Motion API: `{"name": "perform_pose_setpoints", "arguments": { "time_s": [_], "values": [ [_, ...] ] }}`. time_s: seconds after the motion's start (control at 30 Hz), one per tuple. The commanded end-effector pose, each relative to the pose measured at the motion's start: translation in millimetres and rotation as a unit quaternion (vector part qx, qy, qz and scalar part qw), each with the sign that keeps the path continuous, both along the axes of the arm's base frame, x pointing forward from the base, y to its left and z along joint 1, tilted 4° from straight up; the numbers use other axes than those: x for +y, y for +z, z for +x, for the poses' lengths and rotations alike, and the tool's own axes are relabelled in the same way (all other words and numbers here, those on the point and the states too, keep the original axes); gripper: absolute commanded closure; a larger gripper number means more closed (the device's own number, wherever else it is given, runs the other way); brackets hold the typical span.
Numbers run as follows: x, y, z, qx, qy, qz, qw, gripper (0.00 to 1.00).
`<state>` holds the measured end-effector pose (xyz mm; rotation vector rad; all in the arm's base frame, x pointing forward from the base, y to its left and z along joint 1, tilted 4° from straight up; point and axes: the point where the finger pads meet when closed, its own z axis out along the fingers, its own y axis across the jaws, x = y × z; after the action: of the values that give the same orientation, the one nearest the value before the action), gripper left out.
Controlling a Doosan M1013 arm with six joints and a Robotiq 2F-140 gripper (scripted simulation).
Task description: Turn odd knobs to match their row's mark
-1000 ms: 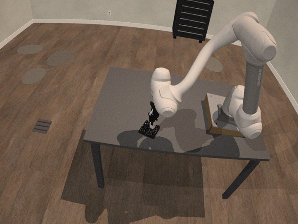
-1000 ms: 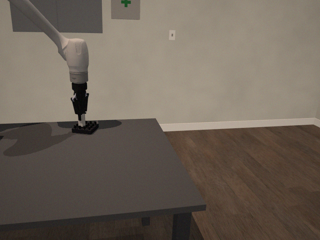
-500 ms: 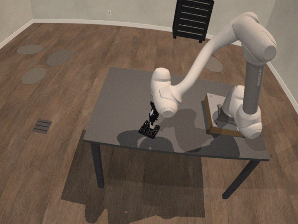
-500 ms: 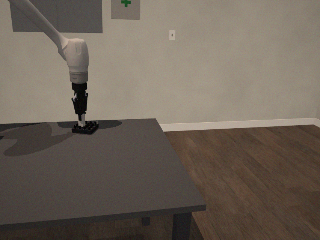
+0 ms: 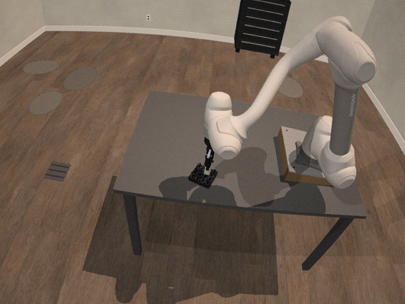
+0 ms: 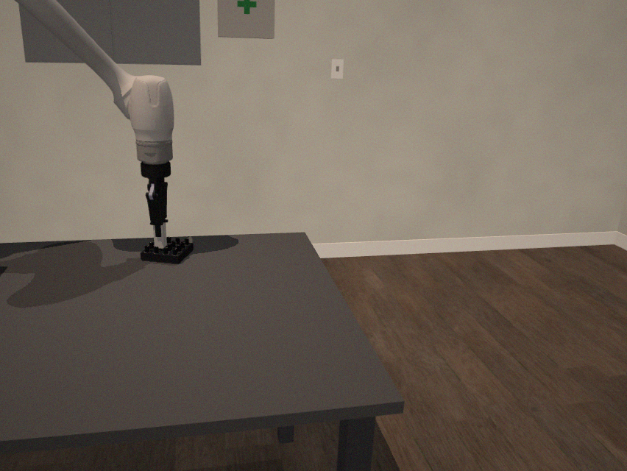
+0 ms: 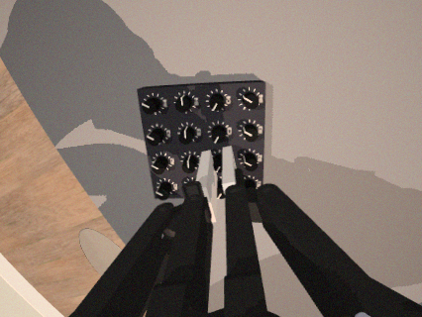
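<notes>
The black knob box (image 5: 199,183) (image 6: 159,257) (image 7: 170,89) stands flat on the table. In the wrist view its printed names lie to the right of the knobs, so its front faces right. My gripper (image 5: 206,172) (image 6: 160,246) (image 7: 219,162) points down, with its pale fingertips shut on knob C2 (image 7: 218,160), whose line is mostly hidden. Knobs C4 (image 7: 217,101) and C3 (image 7: 219,132) point down and slightly left. Knob D4 (image 7: 250,99) points left and up. Knob B4 (image 7: 186,102) points nearly up. Knob A4 (image 7: 154,104) points left. The fingers hide much of the nearest knobs.
The grey table (image 5: 172,122) (image 6: 227,324) carries the box near one long edge. The arm's base stands on a plinth (image 5: 285,146) at the table's other end. A black drawer cabinet (image 5: 261,21) stands by the far wall.
</notes>
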<state>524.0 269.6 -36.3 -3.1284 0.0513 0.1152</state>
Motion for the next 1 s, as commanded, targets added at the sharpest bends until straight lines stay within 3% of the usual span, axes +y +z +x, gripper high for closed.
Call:
{"name": "perform_pose_setpoints", "arguments": {
  "time_s": [0.0,0.3,0.33,0.97],
  "values": [
    [0.0,0.1,0.0,0.000,0.003,0.001,1.000,0.95],
    [0.0,0.1,0.0,0.000,0.003,0.001,1.000,0.95],
    [0.0,0.1,0.0,0.000,0.003,0.001,1.000,0.88],
    [0.0,0.1,0.0,0.000,0.003,0.001,1.000,0.88]
  ]
}}
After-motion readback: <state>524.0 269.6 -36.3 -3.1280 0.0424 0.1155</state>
